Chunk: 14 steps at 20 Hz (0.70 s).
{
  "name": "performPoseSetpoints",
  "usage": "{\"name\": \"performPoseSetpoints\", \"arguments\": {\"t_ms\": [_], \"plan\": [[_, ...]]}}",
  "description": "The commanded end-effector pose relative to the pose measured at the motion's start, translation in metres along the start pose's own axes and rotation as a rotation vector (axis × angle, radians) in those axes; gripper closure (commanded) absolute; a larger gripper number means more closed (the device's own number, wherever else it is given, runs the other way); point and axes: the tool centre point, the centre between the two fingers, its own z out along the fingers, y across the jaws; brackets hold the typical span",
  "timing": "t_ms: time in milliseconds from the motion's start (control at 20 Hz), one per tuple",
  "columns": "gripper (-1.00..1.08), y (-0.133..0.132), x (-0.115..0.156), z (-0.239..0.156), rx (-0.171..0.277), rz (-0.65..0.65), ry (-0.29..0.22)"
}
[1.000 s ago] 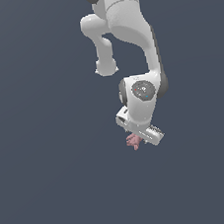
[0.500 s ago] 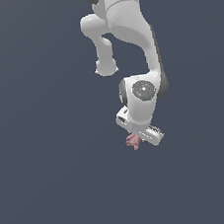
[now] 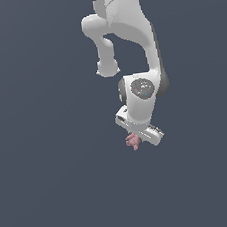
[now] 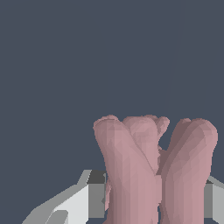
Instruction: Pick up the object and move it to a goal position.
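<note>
Plain slate-grey fills the whole background around my white arm (image 3: 126,38), which reaches down with the wrist bent so my hand (image 3: 137,139) points downward. My fingers (image 4: 89,197) are closed on the pink object (image 3: 133,141), its stubby rods sticking out between them.

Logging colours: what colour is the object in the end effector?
Pink object; clearest in the wrist view.

end effector (image 3: 135,139) clamped, arm downward
</note>
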Motion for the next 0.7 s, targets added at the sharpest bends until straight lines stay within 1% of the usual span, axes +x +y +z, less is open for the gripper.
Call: {"name": "performPoseSetpoints", "arguments": {"t_ms": [0,250,650], "plan": [[1.08,0.008,0.001,-0.006,0.001,0.001,0.001],[1.08,0.033,0.001,-0.024,0.001,0.001,0.000],[1.08,0.086,0.004,-0.062,0.002,0.001,0.000]]}}
